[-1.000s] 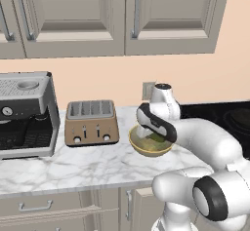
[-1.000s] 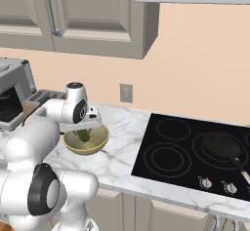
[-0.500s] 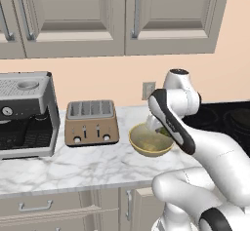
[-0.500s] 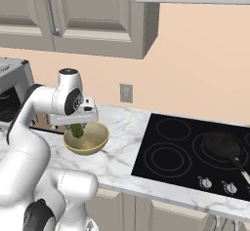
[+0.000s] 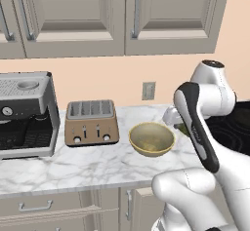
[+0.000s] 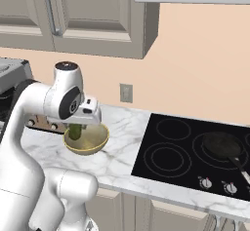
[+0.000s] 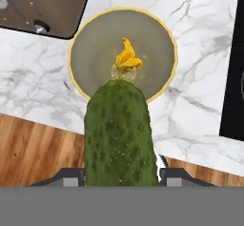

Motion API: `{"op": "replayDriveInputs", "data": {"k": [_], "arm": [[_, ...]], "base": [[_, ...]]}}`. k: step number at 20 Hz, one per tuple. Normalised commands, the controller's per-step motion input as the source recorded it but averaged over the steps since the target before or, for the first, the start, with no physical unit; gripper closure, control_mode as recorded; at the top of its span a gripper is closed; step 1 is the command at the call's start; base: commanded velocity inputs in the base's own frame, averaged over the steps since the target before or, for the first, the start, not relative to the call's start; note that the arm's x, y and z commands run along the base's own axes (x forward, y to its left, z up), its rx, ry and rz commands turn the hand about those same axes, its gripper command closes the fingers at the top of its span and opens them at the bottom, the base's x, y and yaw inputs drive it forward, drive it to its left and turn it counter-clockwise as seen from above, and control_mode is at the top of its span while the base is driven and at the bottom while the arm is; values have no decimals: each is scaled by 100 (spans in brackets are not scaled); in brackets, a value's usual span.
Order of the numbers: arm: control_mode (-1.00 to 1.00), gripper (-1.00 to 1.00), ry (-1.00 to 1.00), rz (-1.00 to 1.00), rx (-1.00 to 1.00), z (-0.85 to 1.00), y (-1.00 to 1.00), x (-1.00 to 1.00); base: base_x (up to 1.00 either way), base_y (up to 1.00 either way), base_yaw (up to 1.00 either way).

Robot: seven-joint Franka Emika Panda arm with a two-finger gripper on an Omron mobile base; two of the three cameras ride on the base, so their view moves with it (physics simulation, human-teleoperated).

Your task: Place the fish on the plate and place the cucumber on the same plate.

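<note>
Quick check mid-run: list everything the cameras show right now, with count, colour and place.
cucumber: one, dark green, held in the tool just in front of the bowl
bowl: one, yellow-tan, on the counter right of the toaster
toaster: one, tan, on the counter against the wall
coffee machine: one, grey, at the counter's left end
pan: one, black, on the stove
stove: one, black, right of the counter
counter: one, white marble
outlet: one, grey, on the wall
tool: one, shut on the cucumber
</note>
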Motion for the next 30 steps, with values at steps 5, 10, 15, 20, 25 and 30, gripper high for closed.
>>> {"op": "replayDriveInputs", "data": {"k": [5, 10, 15, 20, 25, 30], "arm": [[-100, 100, -8, -9, 0, 80, -15, -63], [-100, 100, -13, -7, 0, 54, -4, -57], [-100, 100, -6, -1, 0, 21, 0, -28], [-100, 100, 0, 0, 0, 0, 0, 0], [100, 100, -1, -2, 0, 0, -2, -21], [100, 100, 0, 0, 0, 0, 0, 0]], "base": [[0, 0, 0], [0, 0, 0], [0, 0, 0], [0, 0, 0], [-60, -26, -11], [-77, -50, -20]]}}
